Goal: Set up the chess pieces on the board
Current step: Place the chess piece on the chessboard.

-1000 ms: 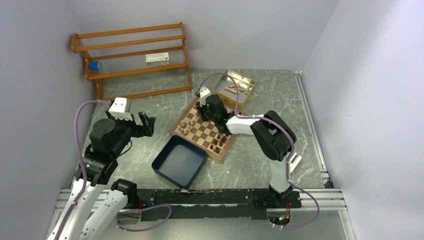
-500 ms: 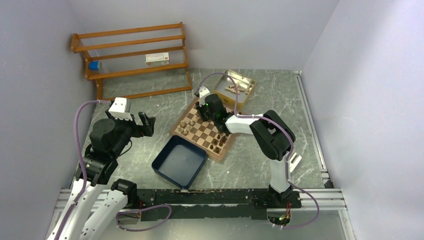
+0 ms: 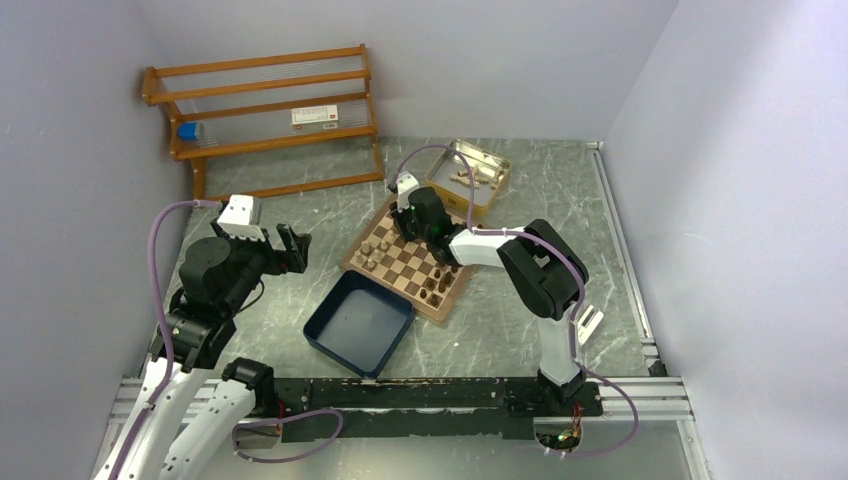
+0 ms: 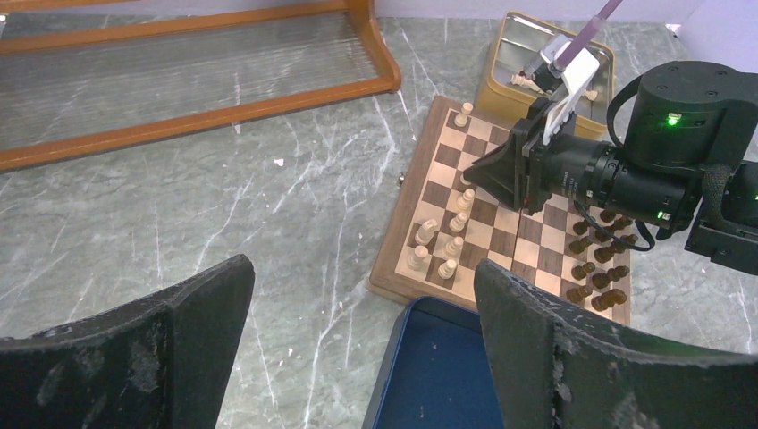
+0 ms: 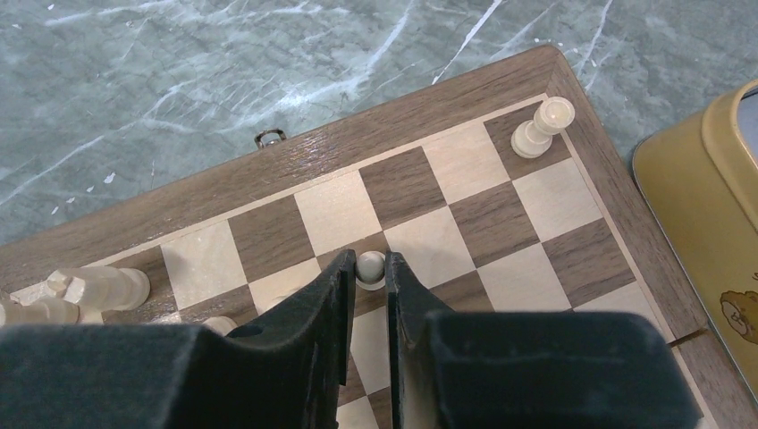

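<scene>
The board (image 3: 405, 262) lies angled at mid-table. Light chess pieces (image 4: 442, 246) stand along its left side and dark ones (image 4: 599, 268) along its near right side. A light rook (image 5: 541, 128) occupies the far corner square. My right gripper (image 5: 367, 268) hovers low over the board's far part, shut on a light pawn (image 5: 370, 265) whose round head shows between the fingertips. In the top view this gripper (image 3: 408, 207) is near the board's far corner. My left gripper (image 4: 362, 277) hangs open and empty, left of the board, above the tray's corner.
A navy blue tray (image 3: 358, 322) sits against the board's near-left edge. A gold metal tin (image 3: 470, 175) with a few light pieces stands beyond the board's far corner. A wooden rack (image 3: 265, 115) leans at the back left wall.
The right gripper has crept a little toward the board's far corner with the pawn still between its fingers. The left arm has not moved.
</scene>
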`<state>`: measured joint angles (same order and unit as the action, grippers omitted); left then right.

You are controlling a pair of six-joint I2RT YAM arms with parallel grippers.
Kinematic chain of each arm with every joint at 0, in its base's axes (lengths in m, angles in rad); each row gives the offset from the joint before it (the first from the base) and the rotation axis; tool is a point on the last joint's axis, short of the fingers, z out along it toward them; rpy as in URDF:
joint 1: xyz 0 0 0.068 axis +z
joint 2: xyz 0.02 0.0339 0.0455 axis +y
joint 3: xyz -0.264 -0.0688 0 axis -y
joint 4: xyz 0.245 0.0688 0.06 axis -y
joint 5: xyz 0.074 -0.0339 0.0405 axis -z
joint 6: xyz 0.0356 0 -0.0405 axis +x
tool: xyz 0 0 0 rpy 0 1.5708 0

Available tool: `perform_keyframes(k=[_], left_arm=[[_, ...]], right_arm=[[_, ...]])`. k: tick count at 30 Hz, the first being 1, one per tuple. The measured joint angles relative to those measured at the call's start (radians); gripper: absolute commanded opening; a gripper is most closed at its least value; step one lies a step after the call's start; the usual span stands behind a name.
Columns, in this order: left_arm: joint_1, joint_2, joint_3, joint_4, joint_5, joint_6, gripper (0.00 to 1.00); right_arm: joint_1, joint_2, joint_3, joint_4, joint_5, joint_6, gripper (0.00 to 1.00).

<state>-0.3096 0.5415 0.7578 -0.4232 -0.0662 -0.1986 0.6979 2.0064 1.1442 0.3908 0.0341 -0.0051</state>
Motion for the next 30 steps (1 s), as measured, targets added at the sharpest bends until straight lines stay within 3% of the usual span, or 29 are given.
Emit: perform_keyframes(k=[30], left_arm=[[0.000, 0.002, 0.000, 0.000, 0.000, 0.000, 0.97]], right_arm=[[0.000, 0.000, 0.000, -0.020, 0.007, 0.001, 0.25]])
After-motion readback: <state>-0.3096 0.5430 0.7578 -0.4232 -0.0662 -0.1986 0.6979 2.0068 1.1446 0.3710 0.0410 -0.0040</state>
